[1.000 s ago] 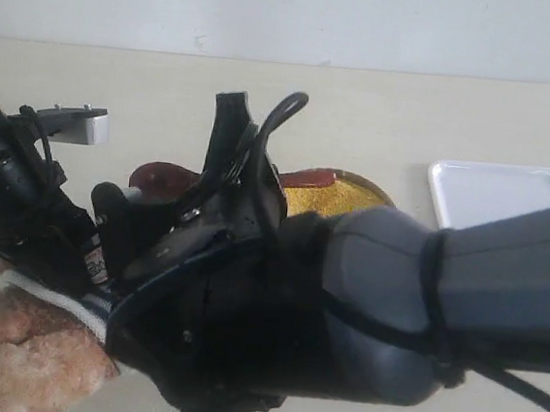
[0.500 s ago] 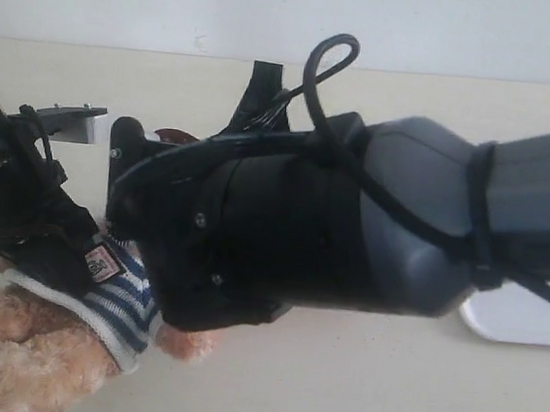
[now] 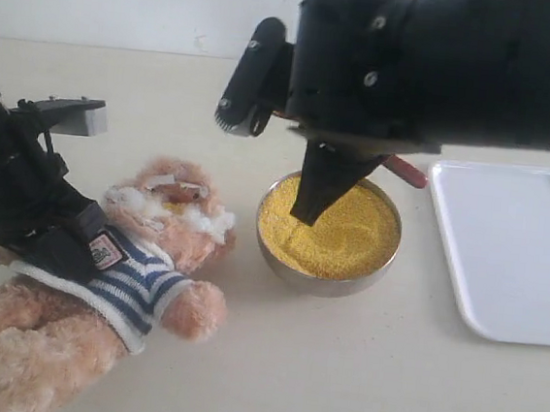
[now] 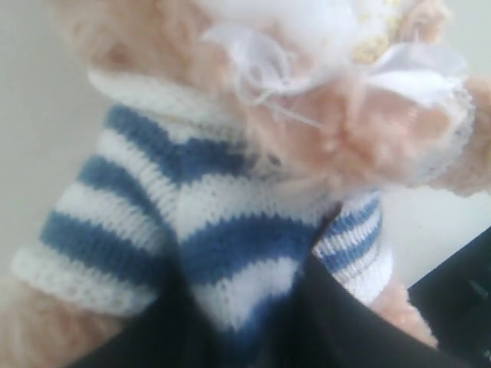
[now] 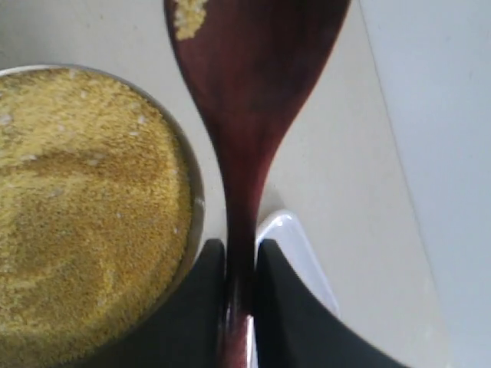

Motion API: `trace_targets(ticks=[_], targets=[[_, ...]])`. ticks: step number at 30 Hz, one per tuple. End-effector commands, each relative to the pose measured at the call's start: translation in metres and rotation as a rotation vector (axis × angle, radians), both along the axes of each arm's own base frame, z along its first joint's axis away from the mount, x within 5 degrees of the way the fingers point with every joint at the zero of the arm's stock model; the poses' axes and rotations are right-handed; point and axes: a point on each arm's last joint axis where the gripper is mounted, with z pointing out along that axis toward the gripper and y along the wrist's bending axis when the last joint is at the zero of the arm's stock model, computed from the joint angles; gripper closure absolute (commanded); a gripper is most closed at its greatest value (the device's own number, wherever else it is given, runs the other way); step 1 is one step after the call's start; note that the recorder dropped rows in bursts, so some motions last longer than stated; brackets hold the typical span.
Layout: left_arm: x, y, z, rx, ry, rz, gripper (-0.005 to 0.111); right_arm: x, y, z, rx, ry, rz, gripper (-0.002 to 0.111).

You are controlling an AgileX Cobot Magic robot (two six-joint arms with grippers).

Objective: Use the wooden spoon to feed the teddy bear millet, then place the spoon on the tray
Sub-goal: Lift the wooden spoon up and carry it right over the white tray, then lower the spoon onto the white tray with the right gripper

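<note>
The right end effector (image 5: 239, 259) is pressed together on the slim handle of the wooden spoon (image 5: 249, 100), with one dark finger on each side of it. The round spoon bowl is carried away from the fingers, and a small clump of yellow grain is seen at its edge. In the right wrist view the spoon is held above the bare strip between the metal bowl (image 3: 279, 265) and the tray (image 3: 518, 259). In the exterior view a dark finger of this end effector is pointed down over the millet (image 3: 345, 237); contact with the grain cannot be told. A red-brown piece of the spoon is shown under the arm at 1 o'clock of the bowl. The bowl is filled with millet close to its rim.

The left end effector (image 4: 245, 270) is pinched on the striped shirt (image 4: 153, 199) of the teddy bear (image 3: 141, 281), with knitted fabric gathered between the two black fingers.

The teddy bear is laid on its back on the worktop (image 3: 335, 387), at 8 o'clock of the bowl, head nearest the bowl and apart from it. The white tray is placed flat at 3 o'clock of the bowl, just beside it.
</note>
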Motion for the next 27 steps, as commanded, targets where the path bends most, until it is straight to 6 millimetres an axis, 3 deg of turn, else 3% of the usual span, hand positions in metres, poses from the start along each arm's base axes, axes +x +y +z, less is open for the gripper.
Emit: trace_targets(ticks=[1,7,27], targets=[[0.002,0.0,0.001,0.005,-0.014,0.033,0.103,0.013,-0.029,0.01,0.058,0.057,-0.111,0.109],[0.004,0.0,0.001,0.014,-0.029,0.058,0.103,0.025,-0.057,0.02,0.121,0.082,-0.21,0.109],[0.012,0.011,-0.003,0.135,-0.081,0.197,0.103,0.045,-0.106,0.013,0.208,0.224,-0.41,0.109]])
